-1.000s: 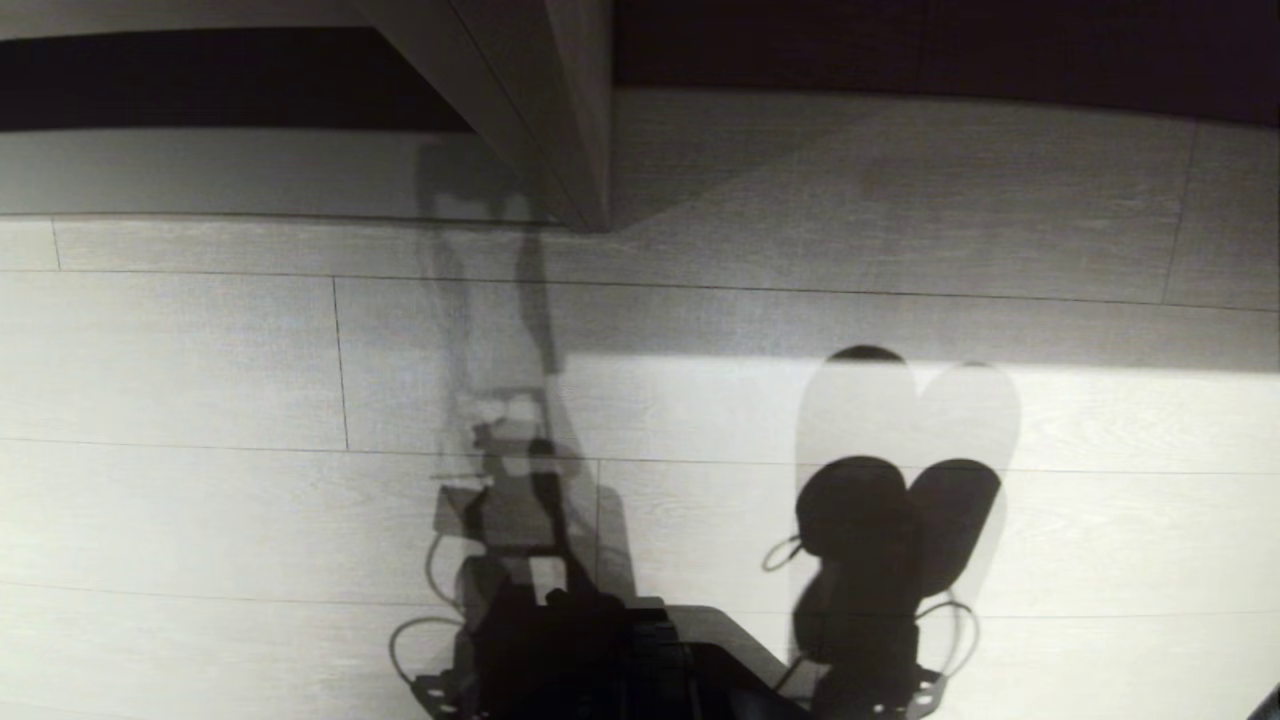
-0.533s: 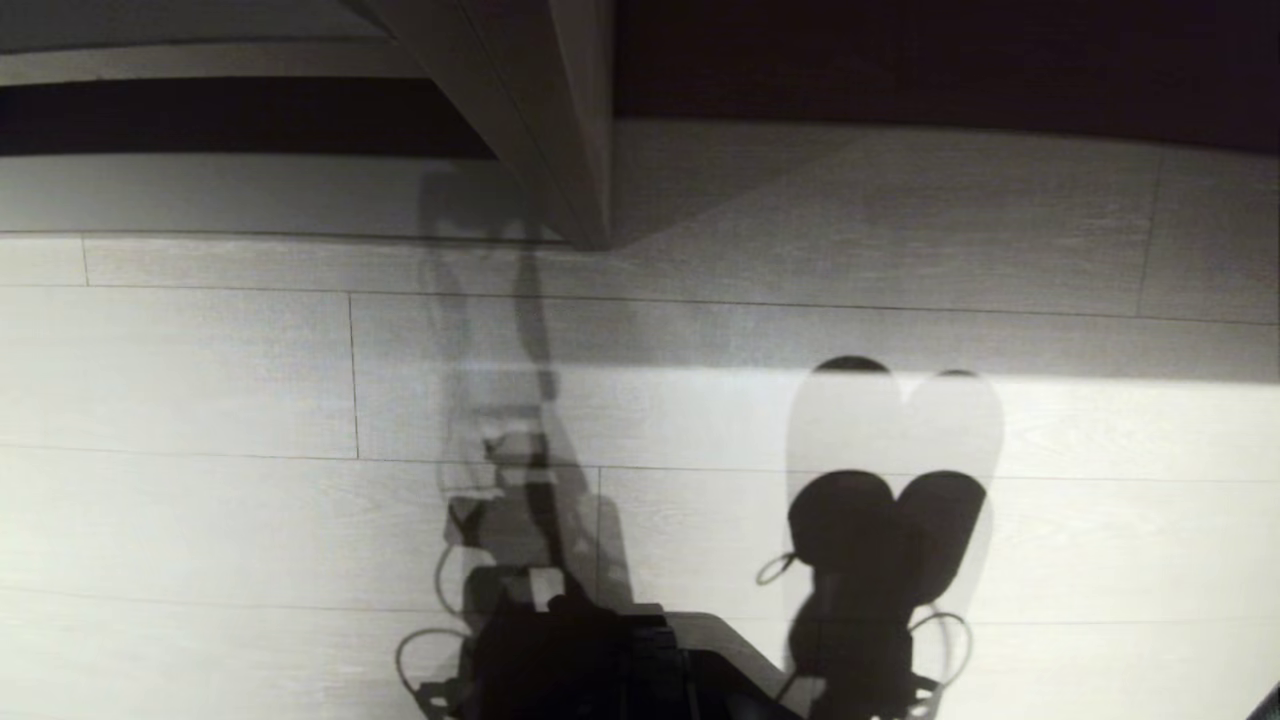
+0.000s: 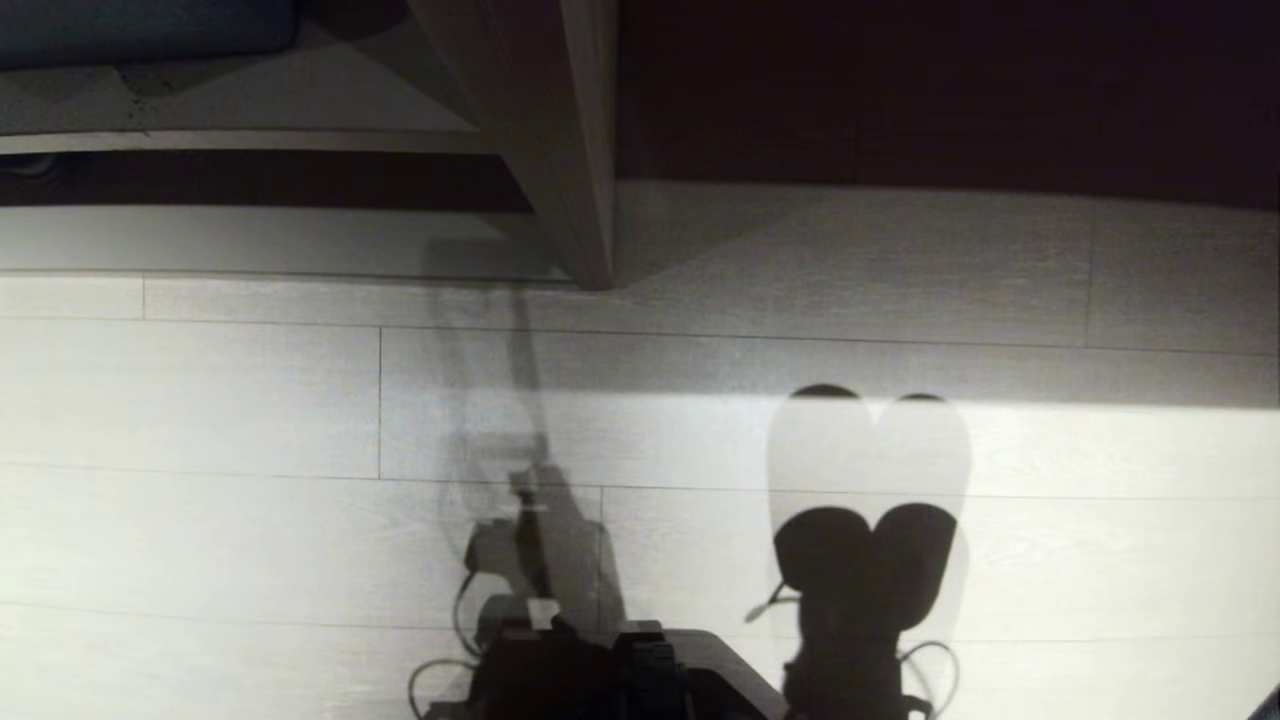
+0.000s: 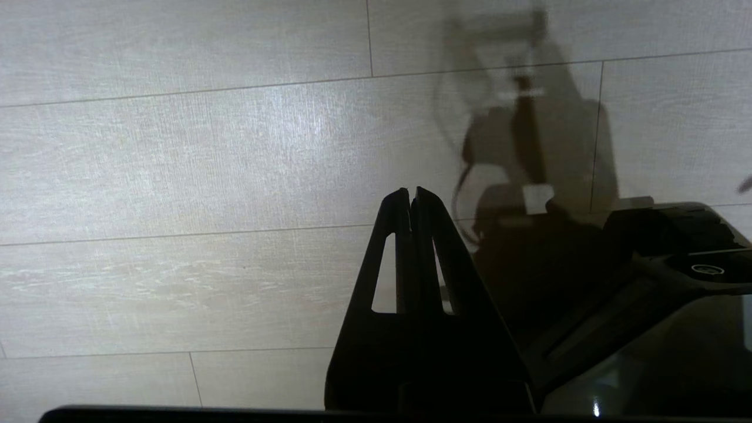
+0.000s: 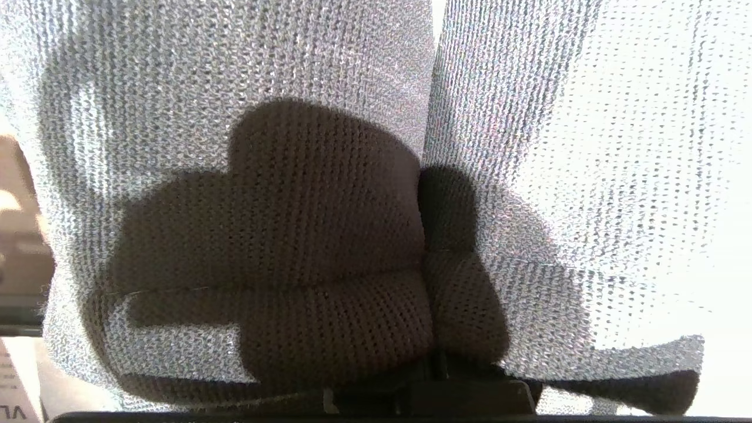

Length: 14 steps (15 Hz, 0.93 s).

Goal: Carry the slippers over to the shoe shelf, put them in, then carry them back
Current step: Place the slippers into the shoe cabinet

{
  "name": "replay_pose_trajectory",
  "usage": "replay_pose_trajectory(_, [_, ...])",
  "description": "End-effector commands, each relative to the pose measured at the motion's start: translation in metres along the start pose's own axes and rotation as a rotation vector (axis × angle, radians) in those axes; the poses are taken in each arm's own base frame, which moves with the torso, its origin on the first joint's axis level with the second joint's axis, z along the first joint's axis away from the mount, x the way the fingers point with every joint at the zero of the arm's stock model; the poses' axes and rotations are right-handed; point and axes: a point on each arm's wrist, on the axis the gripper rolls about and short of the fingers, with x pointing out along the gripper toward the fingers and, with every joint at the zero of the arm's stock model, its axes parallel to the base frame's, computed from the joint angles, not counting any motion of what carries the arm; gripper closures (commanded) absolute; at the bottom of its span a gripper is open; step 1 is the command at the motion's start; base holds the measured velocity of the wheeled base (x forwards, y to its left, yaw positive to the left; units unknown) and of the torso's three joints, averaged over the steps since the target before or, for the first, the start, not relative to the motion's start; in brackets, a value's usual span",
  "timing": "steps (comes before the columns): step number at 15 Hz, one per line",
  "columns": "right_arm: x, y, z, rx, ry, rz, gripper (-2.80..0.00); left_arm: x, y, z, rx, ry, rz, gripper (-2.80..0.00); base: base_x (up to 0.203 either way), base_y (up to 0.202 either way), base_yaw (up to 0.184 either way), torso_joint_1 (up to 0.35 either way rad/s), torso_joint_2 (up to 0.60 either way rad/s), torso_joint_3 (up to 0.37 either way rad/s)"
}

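Since a moment ago the whole head view has slid down the picture, showing more of the shoe shelf (image 3: pixel 250 120) at the top left; that is the camera moving. Both slippers (image 3: pixel 868 470) hang side by side from the right gripper (image 3: pixel 850 665), which is clenched on their heel ends; their long axes run away from the robot, toes toward the far wall. Over the pale floor (image 3: pixel 200 400), the left gripper (image 4: pixel 410 194) is pressed together, empty.

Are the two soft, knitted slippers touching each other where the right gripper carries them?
Touching. The right wrist view shows the pair of knitted slippers side by side, their edges pressed together along one seam with no gap, above the right gripper.
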Motion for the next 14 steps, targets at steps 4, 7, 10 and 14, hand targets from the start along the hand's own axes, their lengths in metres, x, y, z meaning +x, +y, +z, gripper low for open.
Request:
replay_pose_trajectory(4, [0.0000, 0.0000, 0.0002, 0.000, 0.000, -0.001, 0.00, 0.0001, 0.0000, 0.0001, -0.011, 0.001, 0.001, 0.00, 0.000, 0.000, 0.000, 0.002, 0.00, 0.196])
replay_pose_trajectory(7, [0.0000, 0.0000, 0.0002, 0.000, 0.000, 0.000, 0.00, 0.0000, 0.0001, 0.0004, -0.013, 0.000, 0.001, 0.00, 0.000, 0.000, 0.000, 0.003, 0.00, 0.202])
replay_pose_trajectory(10, [0.0000, 0.0000, 0.0002, 0.000, 0.000, 0.002, 0.00, 0.0000, 0.0001, 0.0005, -0.013, 0.000, 0.001, 0.00, 0.000, 0.000, 0.000, 0.004, 0.00, 0.204])
replay_pose_trajectory(14, [0.0000, 0.0000, 0.0002, 0.000, 0.000, 0.000, 0.00, 0.0001, 0.0000, 0.0000, -0.011, 0.001, 0.001, 0.00, 0.000, 0.000, 0.000, 0.003, 0.00, 0.202])
